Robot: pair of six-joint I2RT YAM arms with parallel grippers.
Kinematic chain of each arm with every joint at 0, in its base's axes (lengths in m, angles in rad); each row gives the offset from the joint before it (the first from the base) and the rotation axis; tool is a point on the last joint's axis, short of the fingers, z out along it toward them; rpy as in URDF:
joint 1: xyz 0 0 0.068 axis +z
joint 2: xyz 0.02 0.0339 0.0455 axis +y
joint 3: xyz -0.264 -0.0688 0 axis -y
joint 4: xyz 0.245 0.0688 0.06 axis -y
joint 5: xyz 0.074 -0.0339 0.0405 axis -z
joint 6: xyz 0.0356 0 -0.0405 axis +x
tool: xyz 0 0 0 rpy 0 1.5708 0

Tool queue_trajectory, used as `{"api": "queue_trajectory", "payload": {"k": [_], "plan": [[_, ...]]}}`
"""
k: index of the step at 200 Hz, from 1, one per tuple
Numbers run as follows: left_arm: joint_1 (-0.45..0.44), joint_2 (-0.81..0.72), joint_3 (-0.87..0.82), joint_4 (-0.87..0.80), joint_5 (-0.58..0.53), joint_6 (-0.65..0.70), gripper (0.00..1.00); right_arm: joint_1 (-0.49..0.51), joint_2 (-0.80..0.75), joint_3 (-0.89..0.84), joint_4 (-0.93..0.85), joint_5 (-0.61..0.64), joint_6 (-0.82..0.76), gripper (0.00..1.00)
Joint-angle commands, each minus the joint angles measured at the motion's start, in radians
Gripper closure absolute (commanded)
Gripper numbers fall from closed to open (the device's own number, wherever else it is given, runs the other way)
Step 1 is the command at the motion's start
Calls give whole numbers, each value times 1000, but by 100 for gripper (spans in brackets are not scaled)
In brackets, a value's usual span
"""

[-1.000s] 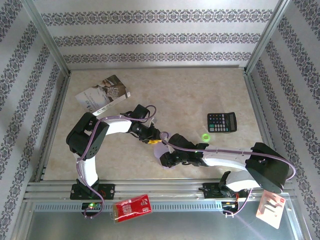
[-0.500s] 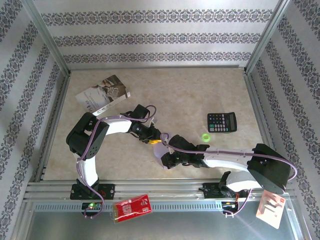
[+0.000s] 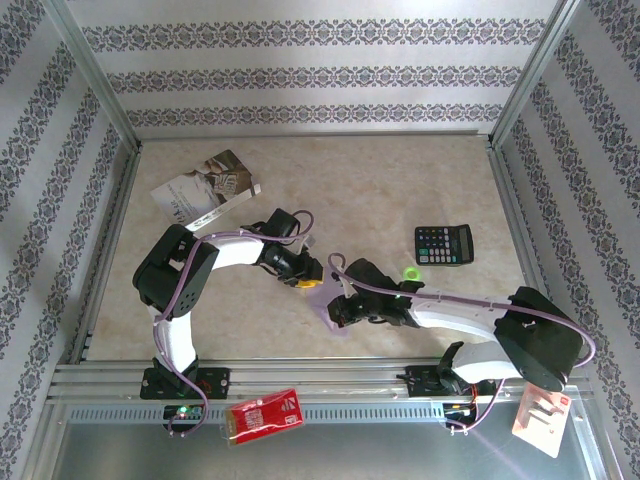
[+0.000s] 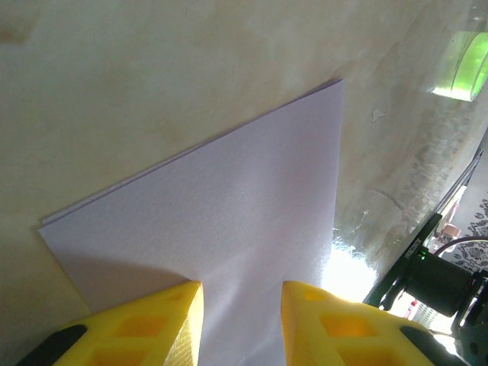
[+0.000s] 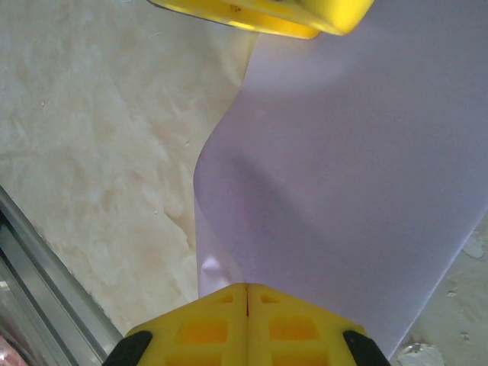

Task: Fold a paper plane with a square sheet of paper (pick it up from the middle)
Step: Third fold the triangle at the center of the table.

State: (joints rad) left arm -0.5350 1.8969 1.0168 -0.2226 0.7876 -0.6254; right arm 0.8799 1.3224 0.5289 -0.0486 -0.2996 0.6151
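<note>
The square sheet of paper (image 3: 322, 298), a thin pale lilac sheet, lies near the middle of the beige marbled table (image 3: 400, 190), between the two grippers, which meet over it. In the left wrist view the paper (image 4: 229, 206) is flat on the table with a doubled edge along its far side, so it looks folded over on itself, with one corner pointing away. The left gripper (image 3: 305, 279) comes in from the left, and its yellow plastic fingers (image 4: 164, 320) stand apart over the near part of the sheet; whether their tips press on it cannot be told. The right gripper (image 3: 335, 316) reaches in from the right. In the right wrist view its yellow fingertips (image 5: 210, 328) are pressed tightly together on the near edge of the paper (image 5: 343, 168), which buckles upward along its left side just in front of them. One finger of the left gripper (image 5: 267, 11) sits at the sheet's far end. A black pocket calculator (image 3: 444, 244) lies well to the right, with a small bright green ring (image 3: 411, 274) near it. A grey-white printed booklet (image 3: 205, 188) lies at the far left, and a red packet (image 3: 264, 414) rests on the metal rail in front.
</note>
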Motion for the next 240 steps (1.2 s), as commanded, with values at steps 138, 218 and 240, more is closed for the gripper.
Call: {"api": "queue_trajectory", "payload": {"k": [138,218,240], "plan": [[-13,108,-8,-48,-78,47,68,-126,139,183,-246,-54,-203,99],[-13,113,-4,-52,-79,49,68,-142,186,192,-256,-17,-222,99],[-13,116,-1,-51,-77,48,68,-154,198,198,-258,-12,-228,99]]}}
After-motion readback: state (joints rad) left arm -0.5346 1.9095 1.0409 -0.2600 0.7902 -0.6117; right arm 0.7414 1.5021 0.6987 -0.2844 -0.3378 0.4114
